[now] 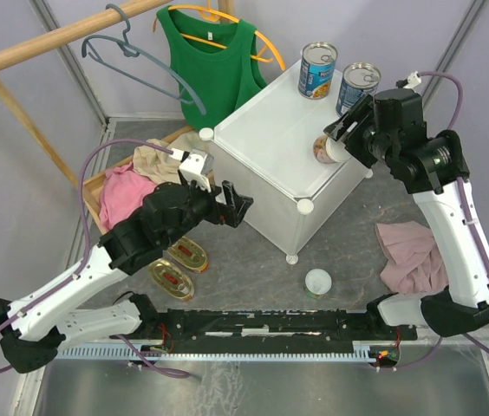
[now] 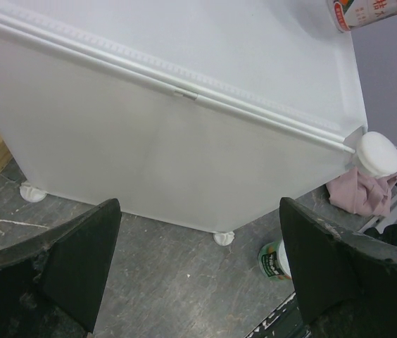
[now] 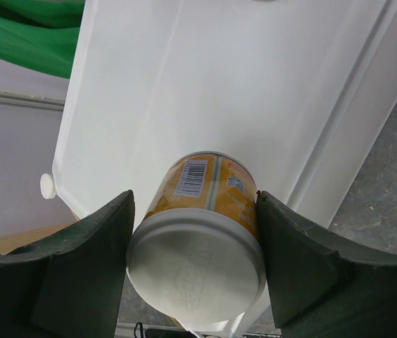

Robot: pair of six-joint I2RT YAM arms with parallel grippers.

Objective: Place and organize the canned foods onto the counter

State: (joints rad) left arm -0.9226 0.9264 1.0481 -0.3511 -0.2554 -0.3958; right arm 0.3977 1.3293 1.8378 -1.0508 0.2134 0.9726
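Top external view, left to right: two oval gold tins (image 1: 191, 254) lie flat on the grey table (image 1: 253, 260), just in front of the left arm and not yet raised to the white cabinet surface (image 1: 262, 143). The left hand (image 1: 234, 202) hovers beside the cabinet's near-left wall, jaws spread wide and empty. The left wrist view shows nothing between the fingers (image 2: 79, 260). This posture probably keeps it out of the right arm's working area while remaining near the tins. One loose small can (image 1: 317, 282) stands on the table in front of the cabinet's near leg. Two tall blue-label cans (image 1: 317, 70) stand upright side by side at the far corner of the surface, which leaves the nearer area free for further items. The right hand (image 1: 338, 143) grips the held small can (image 3: 209, 211) by its sides, tilted, white lid toward the wrist, above the right edge of the surface. Contact with the surface cannot be confirmed. The can likely needs uprighting before release
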